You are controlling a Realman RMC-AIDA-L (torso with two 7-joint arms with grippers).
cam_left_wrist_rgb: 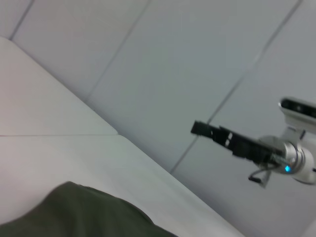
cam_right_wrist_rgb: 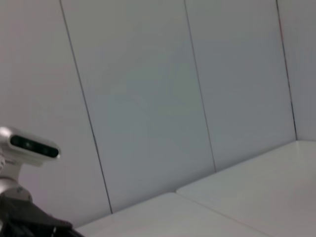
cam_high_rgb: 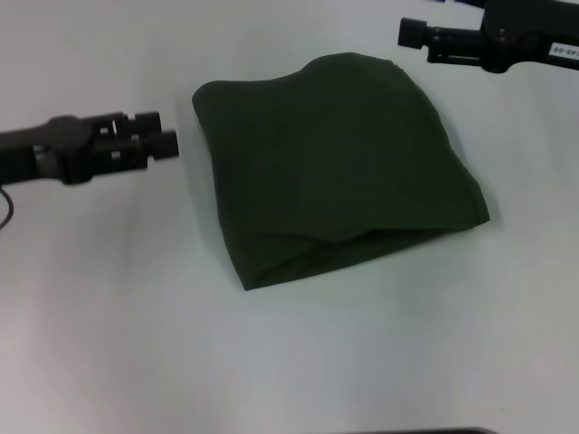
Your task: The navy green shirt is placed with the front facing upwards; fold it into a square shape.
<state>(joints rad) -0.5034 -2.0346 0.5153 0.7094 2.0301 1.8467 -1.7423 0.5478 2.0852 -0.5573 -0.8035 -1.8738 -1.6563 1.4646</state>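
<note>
**Folded shirt alone at centre, both arms drawn off to the sides**

Bare white table [cam_high_rgb: 298, 362] fills the near part of my head view, right up to a thin dark strip at the bottom edge, so I read plenty of open room on the near side. Beyond it, at the middle of the table, the navy green shirt [cam_high_rgb: 335, 167] lies folded into a compact, roughly four-sided bundle. Its far edge bulges into a rounded hump, its left edge runs fairly straight, and along its near edge I can see stacked layers of cloth overlapping. No lettering or collar shows on the upper face.

On my left, the left gripper [cam_high_rgb: 167, 143] hangs level, pointing at the shirt's left edge, close beside it but with a clear strip of table between. Its fingers hold nothing; I cannot tell how far apart they stand.

At the far right, the right gripper [cam_high_rgb: 409, 33] sits off the shirt's far right corner, apart from the cloth, also holding nothing. From the left wrist view it [cam_left_wrist_rgb: 200, 128] appears across the table against a pale panelled wall [cam_left_wrist_rgb: 197, 64], and its fingers are wide apart.

Only table surrounds the bundle on every side.
</note>
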